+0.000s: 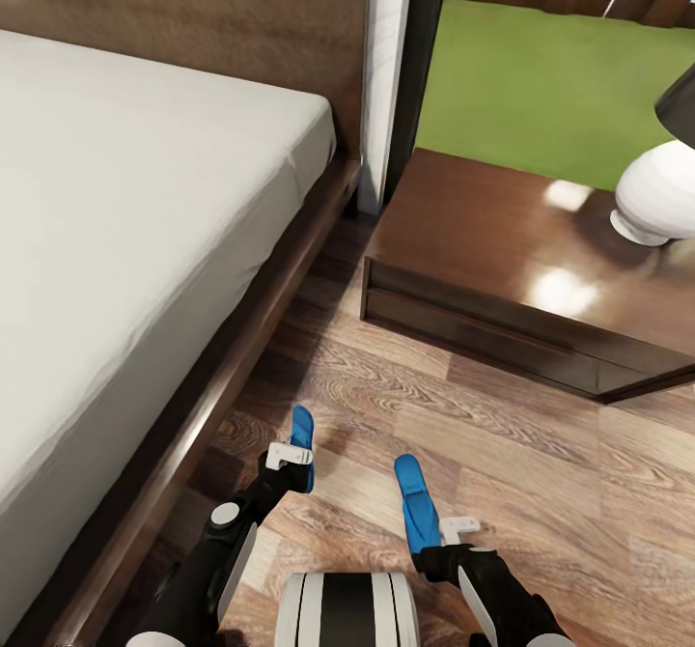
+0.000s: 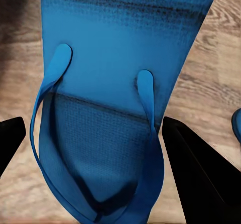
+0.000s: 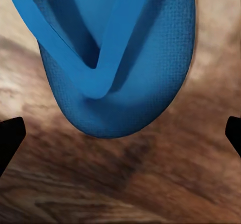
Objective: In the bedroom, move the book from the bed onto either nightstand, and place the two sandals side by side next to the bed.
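Observation:
Two bright blue sandals are near the bed [image 1: 125, 193], which has a pale grey mattress. My left gripper [image 1: 290, 456] is shut across the width of one sandal [image 1: 302, 430], held tilted just above the wood floor beside the bed frame. In the left wrist view this sandal [image 2: 110, 58] spans the gap between the black fingers [image 2: 196, 174]. The other sandal [image 1: 413, 492] lies flat on the floor to its right. My right gripper [image 1: 458, 528] stands open just behind its toe end [image 3: 125, 58], fingers [image 3: 10, 133] spread wide. The book is out of view.
The dark glossy nightstand [image 1: 483, 232] stands to the right of the headboard, with a white lamp [image 1: 656, 193] on its far right. A dark-framed window looks onto green lawn behind it. Open plank floor [image 1: 560, 473] stretches in front of the nightstand.

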`<state>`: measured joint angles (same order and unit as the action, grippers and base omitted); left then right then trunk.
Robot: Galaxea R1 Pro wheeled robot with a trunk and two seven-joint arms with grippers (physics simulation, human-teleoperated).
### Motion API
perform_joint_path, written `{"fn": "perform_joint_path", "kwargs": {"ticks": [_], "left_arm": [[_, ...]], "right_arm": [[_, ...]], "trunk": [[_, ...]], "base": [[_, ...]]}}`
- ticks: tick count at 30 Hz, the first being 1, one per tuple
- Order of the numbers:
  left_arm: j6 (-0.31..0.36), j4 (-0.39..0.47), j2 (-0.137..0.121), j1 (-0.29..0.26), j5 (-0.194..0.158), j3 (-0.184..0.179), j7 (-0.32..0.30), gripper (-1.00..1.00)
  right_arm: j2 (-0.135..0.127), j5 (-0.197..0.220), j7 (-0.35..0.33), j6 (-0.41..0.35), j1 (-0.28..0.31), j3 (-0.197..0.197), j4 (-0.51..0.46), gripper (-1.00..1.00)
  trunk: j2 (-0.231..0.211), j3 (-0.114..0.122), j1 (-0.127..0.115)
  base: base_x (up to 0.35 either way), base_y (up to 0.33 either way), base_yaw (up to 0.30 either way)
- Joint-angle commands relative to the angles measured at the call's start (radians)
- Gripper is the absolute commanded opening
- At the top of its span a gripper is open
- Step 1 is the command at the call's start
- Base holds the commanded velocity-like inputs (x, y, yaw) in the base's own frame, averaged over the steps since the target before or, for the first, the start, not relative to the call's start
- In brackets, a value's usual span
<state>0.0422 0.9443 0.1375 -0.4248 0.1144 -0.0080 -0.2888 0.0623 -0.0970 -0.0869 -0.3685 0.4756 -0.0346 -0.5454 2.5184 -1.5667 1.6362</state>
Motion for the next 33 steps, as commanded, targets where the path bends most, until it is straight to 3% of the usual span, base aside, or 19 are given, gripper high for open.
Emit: {"fn": "perform_joint_path", "kwargs": {"ticks": [1,10,17,33], "left_arm": [[0.004,0.002,0.001,0.000,0.010,0.002,-0.004,-1.00],[0.002,0.067,0.002,0.001,0.009,-0.001,-0.004,-1.00],[0.005,0.074,0.002,0.003,0.008,-0.001,-0.004,-1.00],[0.005,0.074,0.002,0.003,0.008,-0.001,-0.004,-1.00]], "right_arm": [[0.001,-0.010,-0.007,-0.006,0.000,-0.004,-0.002,1.00],[0.001,-0.011,-0.009,0.018,0.000,0.015,-0.002,1.00],[0.001,-0.011,-0.008,0.032,0.000,0.032,-0.002,1.00],[0.001,-0.010,-0.008,0.033,0.000,0.033,-0.002,1.00]], "trunk": [[0.000,-0.001,0.000],[0.000,-0.001,0.000],[0.000,-0.001,0.000],[0.000,-0.001,0.000]], "base": [[0.000,0.000,0.000],[0.000,0.000,0.000],[0.064,0.000,0.000],[0.029,0.000,0.000]]}}
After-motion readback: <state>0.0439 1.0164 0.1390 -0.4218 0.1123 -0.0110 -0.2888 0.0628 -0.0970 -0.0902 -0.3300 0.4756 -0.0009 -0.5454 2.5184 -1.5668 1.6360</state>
